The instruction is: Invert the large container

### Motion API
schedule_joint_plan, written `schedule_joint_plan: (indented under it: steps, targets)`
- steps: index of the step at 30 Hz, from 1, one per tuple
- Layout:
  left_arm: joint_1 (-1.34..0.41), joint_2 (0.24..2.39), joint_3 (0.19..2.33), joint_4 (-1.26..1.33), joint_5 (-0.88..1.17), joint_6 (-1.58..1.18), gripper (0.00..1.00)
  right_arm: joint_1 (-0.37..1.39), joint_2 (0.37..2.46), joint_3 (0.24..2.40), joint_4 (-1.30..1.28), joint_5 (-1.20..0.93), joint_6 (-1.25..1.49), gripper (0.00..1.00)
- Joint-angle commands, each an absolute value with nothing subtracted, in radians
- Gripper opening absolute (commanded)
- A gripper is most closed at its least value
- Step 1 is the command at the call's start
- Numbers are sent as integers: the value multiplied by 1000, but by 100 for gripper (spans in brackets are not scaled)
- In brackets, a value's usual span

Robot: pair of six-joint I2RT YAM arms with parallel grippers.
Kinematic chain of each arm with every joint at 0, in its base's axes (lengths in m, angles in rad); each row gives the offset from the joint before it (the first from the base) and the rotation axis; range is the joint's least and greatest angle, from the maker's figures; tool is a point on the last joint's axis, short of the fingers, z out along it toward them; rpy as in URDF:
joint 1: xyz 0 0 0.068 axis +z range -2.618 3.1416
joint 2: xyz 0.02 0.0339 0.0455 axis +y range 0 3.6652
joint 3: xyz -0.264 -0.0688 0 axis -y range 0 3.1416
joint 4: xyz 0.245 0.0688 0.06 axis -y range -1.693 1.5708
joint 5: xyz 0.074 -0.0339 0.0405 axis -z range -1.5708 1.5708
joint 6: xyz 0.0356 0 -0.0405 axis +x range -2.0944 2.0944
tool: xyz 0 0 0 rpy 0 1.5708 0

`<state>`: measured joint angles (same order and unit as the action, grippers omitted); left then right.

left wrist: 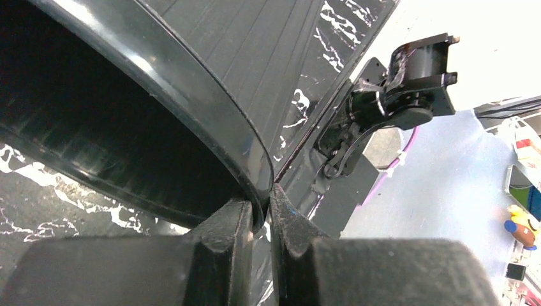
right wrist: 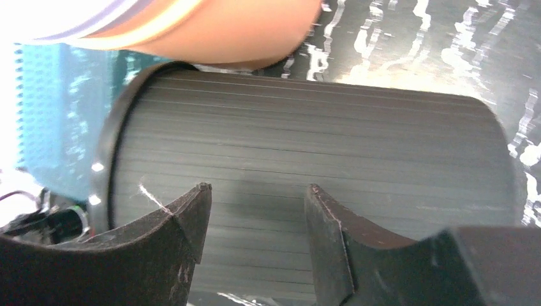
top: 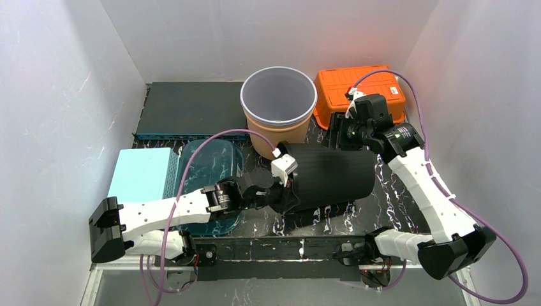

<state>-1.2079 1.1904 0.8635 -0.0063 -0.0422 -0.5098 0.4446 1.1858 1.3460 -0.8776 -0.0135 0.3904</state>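
The large container [top: 332, 175] is black and ribbed, and it lies on its side mid-table with its mouth facing left. My left gripper [top: 289, 190] is shut on its rim. In the left wrist view the two fingers of the left gripper [left wrist: 261, 205] pinch the rim's glossy lip [left wrist: 191, 108], one inside the mouth and one outside. My right gripper [top: 342, 141] hovers over the far side of the container about midway along its length. In the right wrist view the right gripper [right wrist: 255, 191] is open, with only the ribbed wall of the container [right wrist: 306, 134] showing between its fingers.
A tan bucket [top: 279, 102] stands upright just behind the black container. An orange box [top: 360, 92] sits at the back right and a dark flat tray [top: 188, 108] at the back left. A light blue box [top: 143, 173] and a teal lid [top: 210, 166] lie at the left.
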Motion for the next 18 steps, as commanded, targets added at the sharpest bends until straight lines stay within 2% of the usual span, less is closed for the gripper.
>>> schedule_joint_plan:
  steps: [1, 4, 11, 18]
  targets:
    - [-1204, 1159, 824, -80, -99, -510, 3, 445, 1149, 1340, -738, -249, 429, 61]
    - [-1203, 1168, 822, -56, -73, -494, 4, 458, 1143, 1301, -655, -323, 485, 58]
    - [-1204, 1269, 875, 53, 55, -446, 3, 482, 1128, 1291, -689, -184, 493, 56]
    - [-1201, 1387, 979, 85, 86, -391, 3, 482, 1115, 1281, -707, -200, 487, 56]
